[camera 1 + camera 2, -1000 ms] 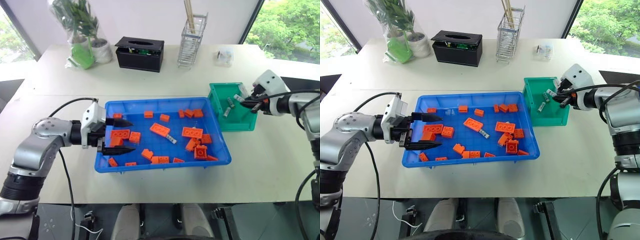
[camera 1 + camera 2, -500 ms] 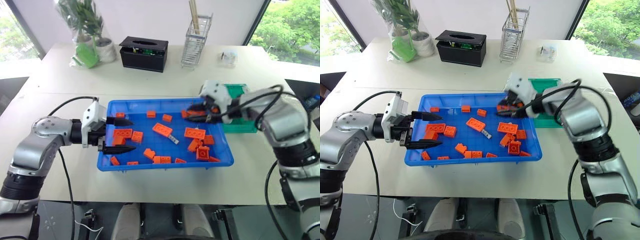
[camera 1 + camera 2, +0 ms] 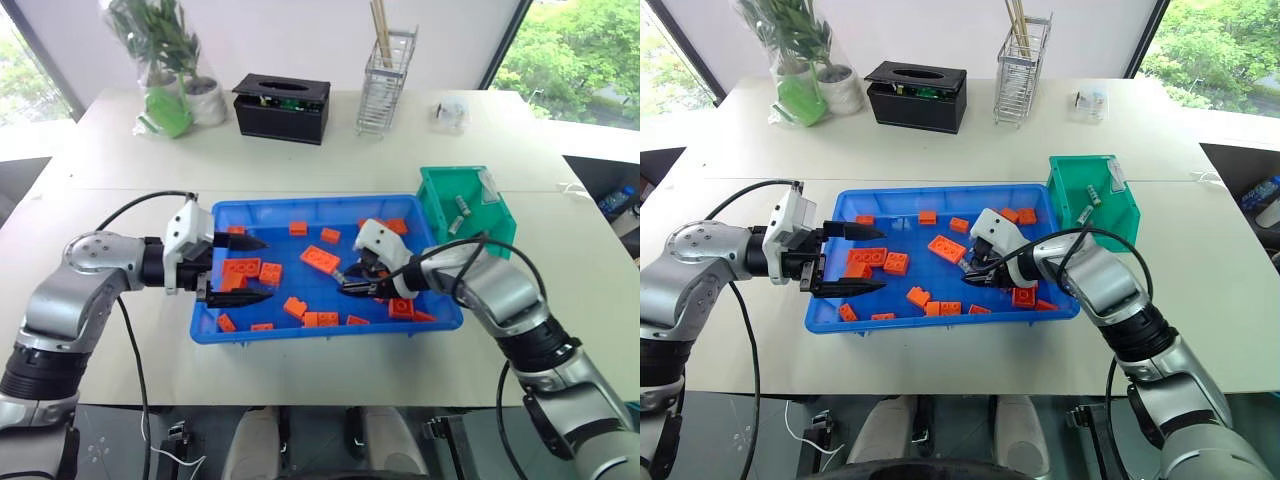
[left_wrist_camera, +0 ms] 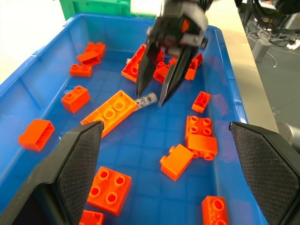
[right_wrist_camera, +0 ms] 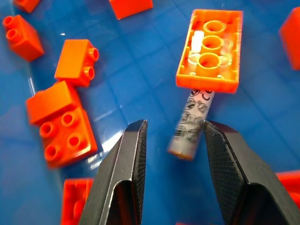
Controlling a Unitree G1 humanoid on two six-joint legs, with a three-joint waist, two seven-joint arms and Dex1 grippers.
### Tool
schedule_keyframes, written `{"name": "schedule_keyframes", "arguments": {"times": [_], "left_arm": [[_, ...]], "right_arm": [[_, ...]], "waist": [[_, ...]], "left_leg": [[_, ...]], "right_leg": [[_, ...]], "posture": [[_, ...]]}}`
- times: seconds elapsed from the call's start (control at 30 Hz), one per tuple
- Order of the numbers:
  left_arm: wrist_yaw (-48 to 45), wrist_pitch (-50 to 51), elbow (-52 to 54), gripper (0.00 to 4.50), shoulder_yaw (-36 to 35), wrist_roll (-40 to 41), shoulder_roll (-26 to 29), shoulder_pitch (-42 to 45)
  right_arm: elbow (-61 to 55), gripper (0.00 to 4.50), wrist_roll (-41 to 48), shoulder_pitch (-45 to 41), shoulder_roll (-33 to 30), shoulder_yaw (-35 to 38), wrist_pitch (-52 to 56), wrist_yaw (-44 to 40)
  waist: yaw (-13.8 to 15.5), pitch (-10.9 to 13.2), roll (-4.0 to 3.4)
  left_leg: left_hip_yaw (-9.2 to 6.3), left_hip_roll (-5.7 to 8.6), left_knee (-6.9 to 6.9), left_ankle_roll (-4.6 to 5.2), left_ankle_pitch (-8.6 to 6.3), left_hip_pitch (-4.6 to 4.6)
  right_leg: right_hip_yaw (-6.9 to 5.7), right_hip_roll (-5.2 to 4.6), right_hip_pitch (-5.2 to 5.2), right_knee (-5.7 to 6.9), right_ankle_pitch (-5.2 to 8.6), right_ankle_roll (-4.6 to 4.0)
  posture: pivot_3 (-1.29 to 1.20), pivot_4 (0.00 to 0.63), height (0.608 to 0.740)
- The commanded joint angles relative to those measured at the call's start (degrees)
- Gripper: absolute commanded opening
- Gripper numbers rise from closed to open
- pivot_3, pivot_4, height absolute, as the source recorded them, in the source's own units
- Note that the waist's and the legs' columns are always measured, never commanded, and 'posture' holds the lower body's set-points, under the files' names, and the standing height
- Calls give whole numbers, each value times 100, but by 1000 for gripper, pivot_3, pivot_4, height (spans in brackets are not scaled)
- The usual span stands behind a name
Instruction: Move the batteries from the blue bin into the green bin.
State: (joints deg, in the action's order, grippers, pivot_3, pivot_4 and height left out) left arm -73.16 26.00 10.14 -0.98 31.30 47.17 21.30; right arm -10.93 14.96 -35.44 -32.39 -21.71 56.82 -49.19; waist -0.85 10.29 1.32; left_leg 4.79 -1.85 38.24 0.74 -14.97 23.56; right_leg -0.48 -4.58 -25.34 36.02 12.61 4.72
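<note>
The blue bin (image 3: 300,203) sits mid-table, strewn with orange bricks (image 3: 320,259). One silver battery (image 5: 191,123) lies flat on its floor beside a long upturned brick (image 5: 211,50). My right gripper (image 5: 174,125) is down inside the bin, open, its two fingers on either side of the battery's near end; the left wrist view shows the same straddle over the battery (image 4: 146,99). My left gripper (image 3: 265,270) hangs open over the bin's left end with nothing in it. The green bin (image 3: 440,190) stands at the blue bin's far right corner with batteries (image 3: 460,207) inside.
Along the table's far edge stand a black box (image 3: 280,107), a wire rack (image 3: 385,82) and a bagged plant (image 3: 165,70). A small clear packet (image 3: 450,113) lies behind the green bin. Bricks (image 4: 202,140) crowd the floor around the battery.
My right arm has swung left from over the green bin and dropped into the blue bin, ending with its fingers around the battery. The left arm has kept still.
</note>
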Motion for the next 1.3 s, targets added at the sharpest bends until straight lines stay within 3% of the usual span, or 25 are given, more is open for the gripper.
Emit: {"name": "schedule_keyframes", "arguments": {"times": [0.03,0.2,0.33,0.37,0.5,0.73,0.87,1.0,1.23,1.3], "left_arm": [[-50,-55,44,4500,-83,26,57,177],[-48,-26,48,4500,-67,40,40,228],[-57,-30,39,4500,-60,39,36,256],[-63,-30,22,4500,-56,37,34,276],[-93,-58,-46,4500,-26,11,17,322],[-145,-163,-156,4500,48,-78,-58,415],[-196,-211,-193,4500,25,-88,-64,399],[-196,-257,-237,4500,29,-107,-86,393],[-149,-267,-201,4500,52,-114,-143,402],[-144,-274,-194,4500,44,-115,-139,399]], "right_arm": [[0,1896,-166,-168,16,-95,-243,69],[91,1896,-566,7,-129,-463,-772,73],[-133,150,-395,78,-92,-264,-668,-2],[-281,77,-213,30,-102,-65,-461,-53],[-634,77,276,-320,-416,762,115,-213],[71,77,223,-677,-1919,1947,-219,-413],[813,77,-50,-257,-2598,2222,-976,-540],[1434,77,-152,-77,-2673,2343,-1268,-403],[1793,3616,-268,-207,-2634,2136,-1763,-574],[1539,3616,-138,-478,-2623,2032,-1719,-874]], "waist": [[13,0,0],[7,-2,3],[4,-2,4],[5,-2,4],[10,-1,3],[32,-2,7],[16,-1,7],[-37,0,5],[-11,1,3],[-21,3,1]], "left_leg": [[0,0,0,0,0,0],[-2,1,0,0,0,1],[-2,1,-1,0,0,-2],[-2,0,-1,0,0,-2],[-2,0,0,0,0,-1],[-2,2,-3,0,0,1],[8,3,-6,1,0,2],[13,0,-5,0,0,-3],[14,0,-5,0,0,-6],[13,0,-5,0,0,-6]], "right_leg": [[0,0,0,0,0,0],[-1,0,2,-1,0,1],[-1,1,2,0,-1,2],[-1,1,2,0,0,2],[-1,0,2,1,-1,3],[-2,-5,6,-13,1,-1],[-1,-4,4,-15,1,0],[3,-3,1,-14,1,0],[6,-1,1,-11,1,1],[6,-1,1,-11,0,1]], "posture": [[0,150,736],[0,150,736],[0,150,736],[0,150,736],[0,150,736],[0,150,736],[0,150,736],[0,150,736],[0,150,736],[0,150,736]]}}
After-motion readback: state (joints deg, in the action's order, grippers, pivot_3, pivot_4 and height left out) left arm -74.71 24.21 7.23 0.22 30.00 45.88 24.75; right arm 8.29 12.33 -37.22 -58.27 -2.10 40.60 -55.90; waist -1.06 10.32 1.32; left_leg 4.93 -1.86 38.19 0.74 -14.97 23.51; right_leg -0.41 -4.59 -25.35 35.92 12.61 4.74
